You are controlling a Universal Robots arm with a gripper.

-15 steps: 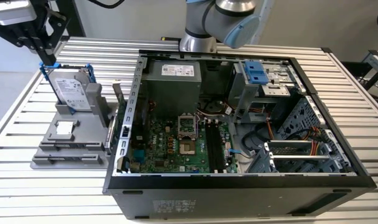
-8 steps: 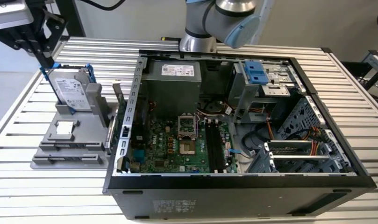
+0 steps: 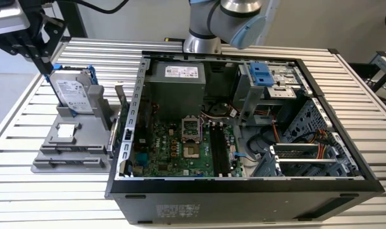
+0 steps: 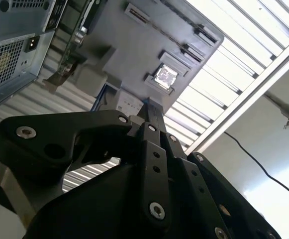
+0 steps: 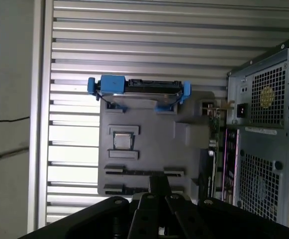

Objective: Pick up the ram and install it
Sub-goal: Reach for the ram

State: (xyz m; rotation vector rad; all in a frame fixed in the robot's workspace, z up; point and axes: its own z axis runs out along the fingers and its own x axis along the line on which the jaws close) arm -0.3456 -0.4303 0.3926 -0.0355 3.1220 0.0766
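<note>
Pincer [image 5: 159,181] hangs closed, apart from the ram [image 5: 144,172], a thin dark strip.

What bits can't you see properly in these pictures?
Memory stick: in the first wrist view the gripper covers the middle of one slot in the holder, so I cannot tell what sits there.
Gripper: in the exterior view its upper part runs off the top edge.
Card: in the exterior view it is mostly hidden between the holder and the computer case.
Hard drive: in the second wrist view the gripper covers most of it.
</note>
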